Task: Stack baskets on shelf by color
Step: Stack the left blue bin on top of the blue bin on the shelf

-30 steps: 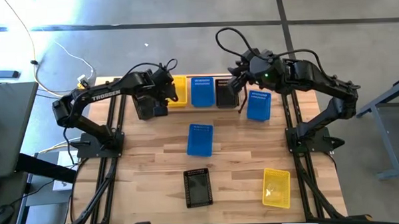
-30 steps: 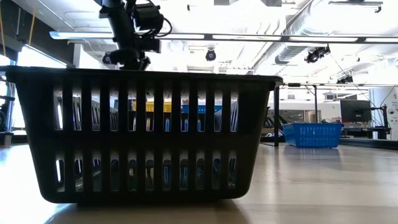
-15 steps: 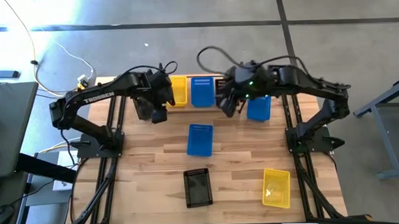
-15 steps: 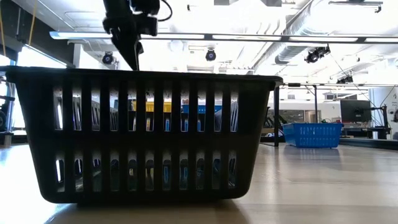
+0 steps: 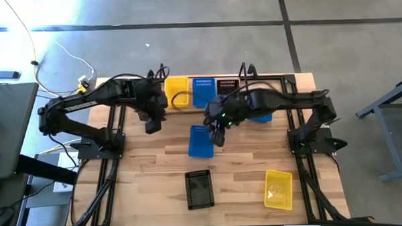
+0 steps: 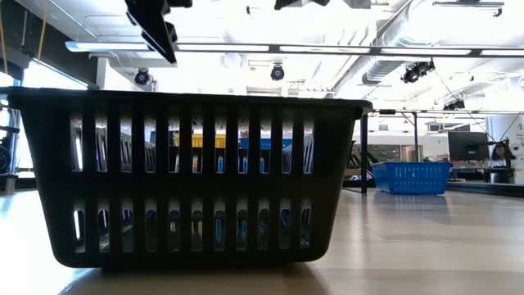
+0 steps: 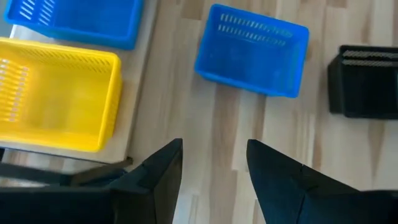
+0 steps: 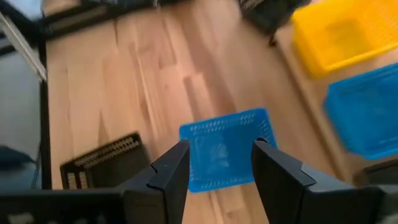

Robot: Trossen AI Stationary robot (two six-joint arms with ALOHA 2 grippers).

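Three baskets sit side by side on the shelf [image 5: 201, 79] at the table's far edge: yellow [image 5: 177, 92], blue [image 5: 203, 91] and black [image 5: 227, 87]. A loose blue basket [image 5: 200, 141] lies mid-table. My right gripper [image 5: 218, 134] hangs open above this basket's right edge, and in its wrist view the blue basket [image 8: 225, 150] shows between the fingers. My left gripper [image 5: 152, 121] is open over bare wood in front of the shelf's left end. In its wrist view the yellow basket [image 7: 56, 99] and the loose blue basket [image 7: 252, 50] lie ahead.
Another blue basket [image 5: 263, 115] lies right of the shelf, half under the right arm. A black basket [image 5: 199, 189] and a yellow basket [image 5: 279, 189] sit near the table's near edge. The black basket [image 6: 188, 176] fills the low view. Bare wood lies on the table's left side.
My right gripper has swung from the shelf's right end toward the table's left and near edge, ending above the loose blue basket. My left gripper has drawn back a little from the shelf toward the near edge. No basket has moved.
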